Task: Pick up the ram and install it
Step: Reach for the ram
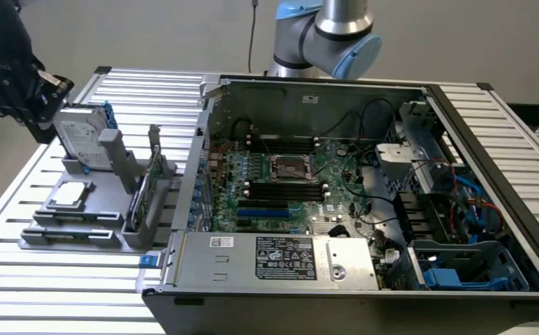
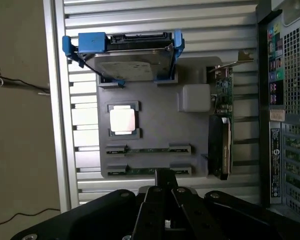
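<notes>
Two ram sticks lie on edge in the slots of a grey holder (image 2: 155,115). One ram stick (image 2: 147,149) is farther from my gripper and the other ram stick (image 2: 135,171) is closest to it. My gripper (image 2: 164,178) hangs high above the holder with its dark fingers drawn together and nothing between them; its tip lines up over the nearer stick. In the exterior view the gripper (image 1: 35,115) is at the far left, above the holder (image 1: 83,202), where the ram (image 1: 76,216) shows as thin lines. Black motherboard slots (image 1: 288,188) lie inside the open computer case (image 1: 362,195).
The holder also carries a silver hard drive in a blue caddy (image 2: 130,55), a square processor (image 2: 123,120), a white block (image 2: 196,97) and a card with a metal bracket (image 2: 223,85). Everything stands on a ribbed aluminium table (image 1: 55,293). Cables and drive cages crowd the case's right side.
</notes>
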Available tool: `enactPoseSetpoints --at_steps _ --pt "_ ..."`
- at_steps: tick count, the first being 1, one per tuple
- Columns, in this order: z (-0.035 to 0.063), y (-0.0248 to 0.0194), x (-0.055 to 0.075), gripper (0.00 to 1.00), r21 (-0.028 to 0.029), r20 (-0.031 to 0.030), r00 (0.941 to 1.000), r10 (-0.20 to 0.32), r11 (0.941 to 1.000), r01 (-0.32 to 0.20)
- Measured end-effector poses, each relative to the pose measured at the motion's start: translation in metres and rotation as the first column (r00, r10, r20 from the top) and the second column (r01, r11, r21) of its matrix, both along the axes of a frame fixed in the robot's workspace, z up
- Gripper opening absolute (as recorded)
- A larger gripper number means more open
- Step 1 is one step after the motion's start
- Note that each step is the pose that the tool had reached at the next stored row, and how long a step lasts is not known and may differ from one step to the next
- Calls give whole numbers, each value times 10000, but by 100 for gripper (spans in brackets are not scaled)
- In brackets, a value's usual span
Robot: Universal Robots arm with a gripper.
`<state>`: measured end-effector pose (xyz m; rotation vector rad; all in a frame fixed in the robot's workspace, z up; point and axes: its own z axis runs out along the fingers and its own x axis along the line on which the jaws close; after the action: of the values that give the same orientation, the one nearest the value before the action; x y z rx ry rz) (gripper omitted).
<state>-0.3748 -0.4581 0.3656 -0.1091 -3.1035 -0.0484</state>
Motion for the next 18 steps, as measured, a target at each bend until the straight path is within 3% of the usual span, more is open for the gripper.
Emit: enactPoseSetpoints --at_steps 11,18 --pt "-57 -39 -32 11 1 -115 9991 409 9992 -409" --pt "-77 -40 -67 11 -5 -116 9984 552 9985 -552"
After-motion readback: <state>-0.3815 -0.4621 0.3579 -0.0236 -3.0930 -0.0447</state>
